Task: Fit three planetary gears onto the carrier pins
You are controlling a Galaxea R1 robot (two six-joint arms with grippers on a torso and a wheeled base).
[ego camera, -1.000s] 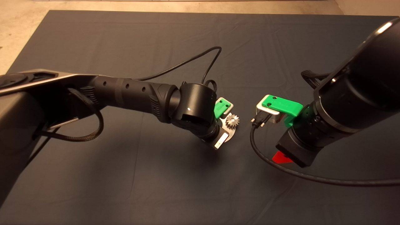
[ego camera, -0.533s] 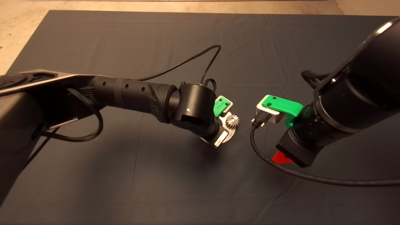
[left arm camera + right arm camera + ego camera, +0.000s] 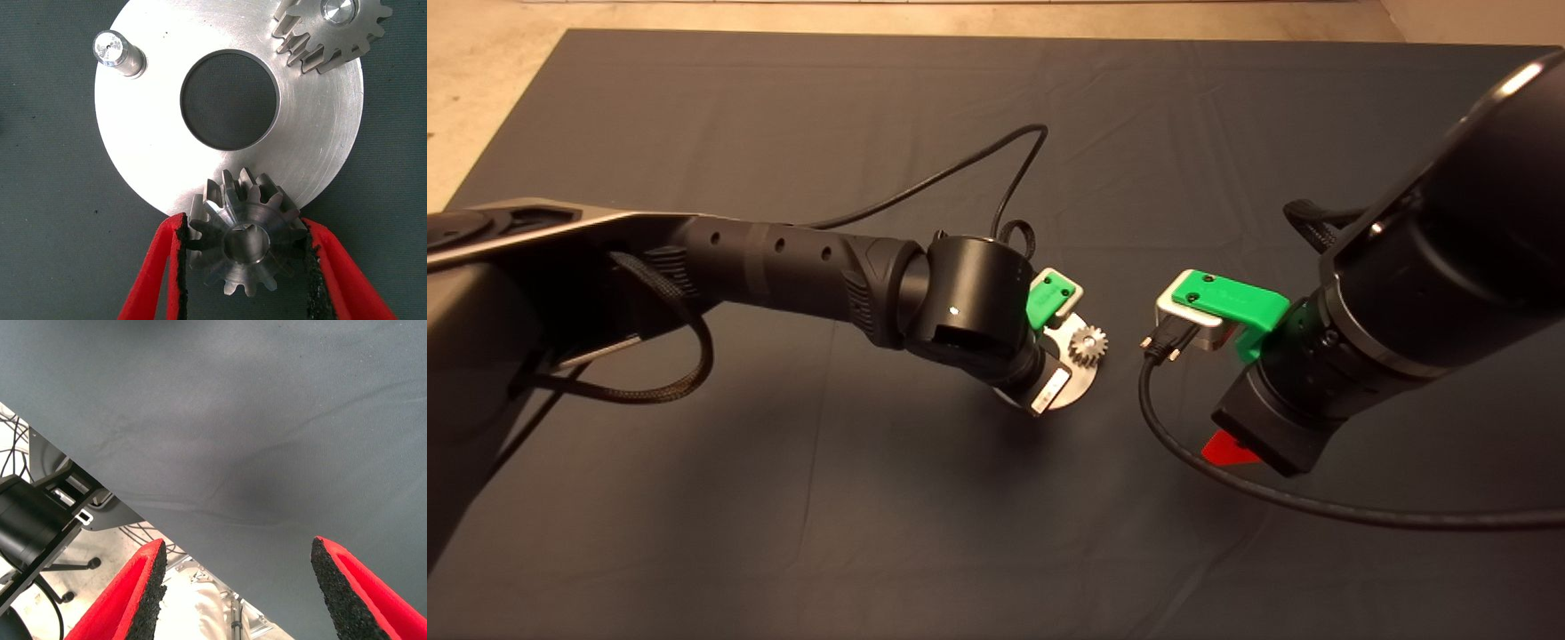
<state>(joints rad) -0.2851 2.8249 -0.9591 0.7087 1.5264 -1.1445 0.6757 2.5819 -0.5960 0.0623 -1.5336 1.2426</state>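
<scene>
Left gripper clamped on a planetary gear, red fingers pinching its toothed rim, held over the carrier disc edge near head-view centre.

One gear already seated on its pin, upper right of the left wrist frame. One bare pin at upper left; the third pin is hidden, probably beneath the held gear.

Step in hand: second gear. Next: line bore over pin, lower, release.

Right gripper idle at right, fingers apart, empty.
</scene>
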